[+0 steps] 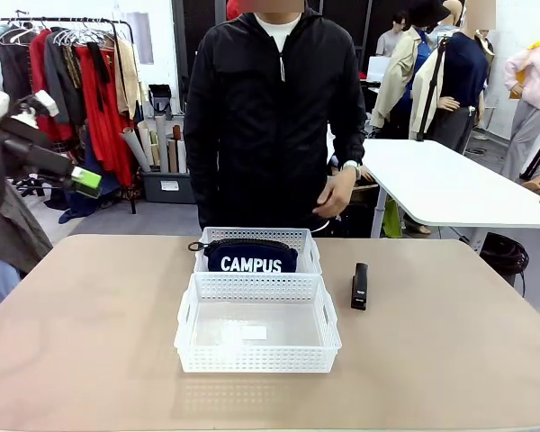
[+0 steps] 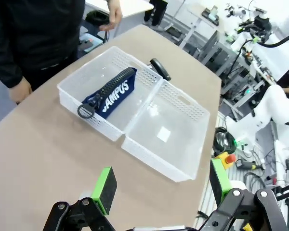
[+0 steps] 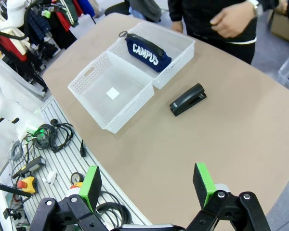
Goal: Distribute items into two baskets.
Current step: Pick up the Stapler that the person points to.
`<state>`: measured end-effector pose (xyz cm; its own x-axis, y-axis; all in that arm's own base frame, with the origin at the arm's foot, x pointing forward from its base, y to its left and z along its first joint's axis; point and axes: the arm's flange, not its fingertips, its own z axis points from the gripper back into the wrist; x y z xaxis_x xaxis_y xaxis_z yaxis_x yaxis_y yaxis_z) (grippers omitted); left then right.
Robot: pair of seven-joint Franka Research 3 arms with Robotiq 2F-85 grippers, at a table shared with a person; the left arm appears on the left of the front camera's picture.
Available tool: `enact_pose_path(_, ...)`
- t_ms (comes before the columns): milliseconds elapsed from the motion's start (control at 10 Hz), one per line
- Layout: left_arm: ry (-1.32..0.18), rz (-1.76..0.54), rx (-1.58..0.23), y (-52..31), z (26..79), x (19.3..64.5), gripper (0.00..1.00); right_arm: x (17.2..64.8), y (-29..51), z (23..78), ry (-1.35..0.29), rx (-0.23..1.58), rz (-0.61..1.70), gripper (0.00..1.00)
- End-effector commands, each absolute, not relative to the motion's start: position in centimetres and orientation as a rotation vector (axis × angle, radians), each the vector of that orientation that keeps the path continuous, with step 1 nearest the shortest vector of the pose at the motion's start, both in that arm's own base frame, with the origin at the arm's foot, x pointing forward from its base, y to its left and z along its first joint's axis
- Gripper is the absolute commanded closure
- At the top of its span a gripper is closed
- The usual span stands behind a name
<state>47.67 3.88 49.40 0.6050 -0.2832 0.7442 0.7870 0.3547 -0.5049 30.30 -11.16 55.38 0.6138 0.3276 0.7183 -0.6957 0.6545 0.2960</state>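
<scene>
Green pads (image 2: 104, 189) of the left gripper (image 2: 162, 185) stand spread to full width with nothing between them. It hangs over the left part of the table (image 1: 90, 342), well apart from both baskets.

Mid-table: the far basket (image 1: 299, 241) holds the pouch (image 1: 250, 259), lettering towards the robot. The near basket (image 1: 256, 358) touches it wall to wall and holds no item, just a small white label on its floor.

Right of the baskets: the stapler (image 1: 360, 286) lies flat on bare table beside the seam between them, touching neither.

The right gripper (image 3: 147, 185) is likewise wide open and empty, high over the robot's side of the table and well apart from the stapler.

Status (judgement): about half done. One item is binned. The stapler is left, presumably for the near basket. The person's hand (image 1: 336, 192) hangs at waist height behind the far basket.

Views:
- **Pouch:** in the front view, the near basket's wall hides its lower half. Both wrist views look down and show it lying inside the far basket, zip on top.
- **Stapler:** in the left wrist view, it is half hidden behind the far basket's rim. The right wrist view shows it whole with open table all round, so I judge that view the better guide for a pick.
</scene>
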Motion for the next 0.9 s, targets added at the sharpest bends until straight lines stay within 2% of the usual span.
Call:
enact_pose_path(0,-0.599,-0.694,-0.995,5.1,49.2,45.4,0.0,30.3,-11.2,55.6,-0.69,0.611,0.645,0.0)
enact_pose_path(800,-0.667,-0.65,-1.035,8.7,49.2,44.7,0.0,30.3,-11.2,55.6,-0.69,0.611,0.645,0.0)
